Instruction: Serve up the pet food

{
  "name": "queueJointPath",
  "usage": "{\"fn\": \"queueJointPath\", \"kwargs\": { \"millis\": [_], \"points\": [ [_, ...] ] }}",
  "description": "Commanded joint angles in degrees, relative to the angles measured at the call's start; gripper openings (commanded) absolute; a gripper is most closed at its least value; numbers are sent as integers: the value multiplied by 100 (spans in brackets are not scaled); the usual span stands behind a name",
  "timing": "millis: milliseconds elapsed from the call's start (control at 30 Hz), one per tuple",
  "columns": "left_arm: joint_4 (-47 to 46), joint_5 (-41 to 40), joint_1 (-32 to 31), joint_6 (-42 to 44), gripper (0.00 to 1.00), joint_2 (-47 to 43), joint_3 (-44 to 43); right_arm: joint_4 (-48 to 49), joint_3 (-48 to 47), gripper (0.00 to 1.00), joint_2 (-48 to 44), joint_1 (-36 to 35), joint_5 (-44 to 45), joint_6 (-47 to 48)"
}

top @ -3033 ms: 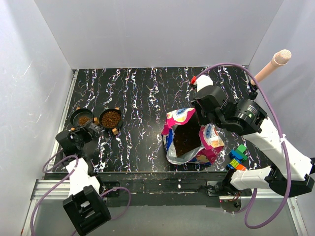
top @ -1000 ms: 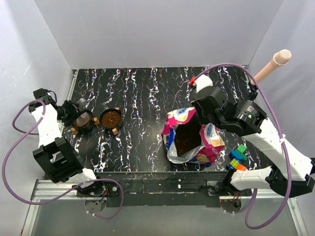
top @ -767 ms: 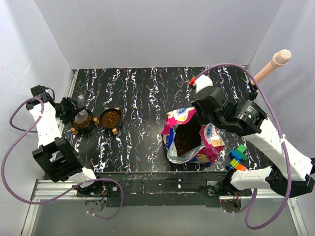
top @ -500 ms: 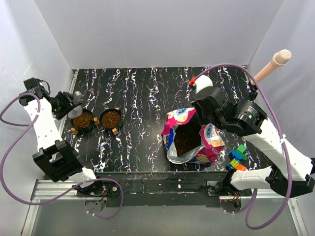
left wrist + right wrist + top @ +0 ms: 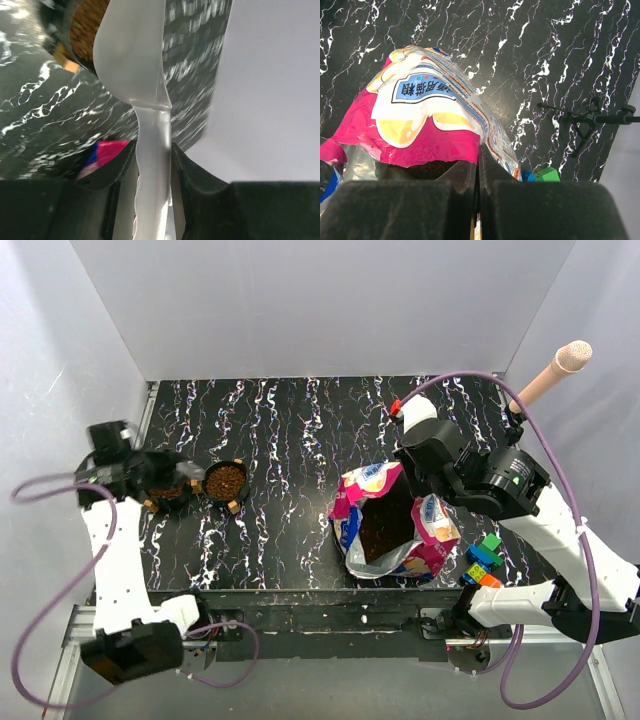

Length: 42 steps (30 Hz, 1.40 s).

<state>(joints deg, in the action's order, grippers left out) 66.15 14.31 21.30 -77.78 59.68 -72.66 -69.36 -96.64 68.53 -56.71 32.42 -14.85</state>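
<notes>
- Kibble (image 5: 383,528) lies in the open bag (image 5: 425,110) and in two bowls (image 5: 206,480).
- Right jaws pinch the bag's rim, propping its mouth open.
- Left jaws clasp a scoop (image 5: 132,55) by its handle, above one of them.

Colourful toy blocks (image 5: 483,560) are sitting near the black marbled table's (image 5: 300,430) front right corner; a pinkish rod (image 5: 548,377) is poking up beside the right wall.
</notes>
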Motion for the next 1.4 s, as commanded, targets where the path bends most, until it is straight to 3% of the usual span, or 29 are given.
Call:
{"fn": "queueJointPath", "kwargs": {
  "millis": [0,100,233,467,633,767,867,1067,1233,1367],
  "points": [
    [-1306,178,-1993,2221,0,596,-116,1382,-417,1,-525,-25,589,-35],
    [-1446,-59,-3199,2793,0,957,-47,1364,-452,1,-481,-16,660,-88],
    [-2385,519,-3764,3067,0,1370,734,1285,-671,1,-227,19,765,-246],
    [-3414,1450,-3879,3716,0,2651,1351,1074,-1620,1,511,370,617,-395],
    [-3951,1329,-3897,3814,0,2987,1887,758,-2236,1,1021,1002,160,-816],
    [-3917,1040,-3897,3753,0,3111,2106,679,-1991,1,1039,1127,27,-1046],
    [-3908,1267,-3897,3464,0,3216,2344,477,-2007,1,1074,1153,-183,-1151],
    [-3723,1267,-3897,3286,30,3199,2784,336,-2236,1,1294,1250,-588,-1064],
    [-3549,1110,-3905,3707,36,3348,2609,143,-2885,1,1715,1566,-1053,-923],
    [-2934,1048,-3897,4016,55,2981,2310,-217,-3518,1,2181,1672,-1457,-651]
  ]
}}
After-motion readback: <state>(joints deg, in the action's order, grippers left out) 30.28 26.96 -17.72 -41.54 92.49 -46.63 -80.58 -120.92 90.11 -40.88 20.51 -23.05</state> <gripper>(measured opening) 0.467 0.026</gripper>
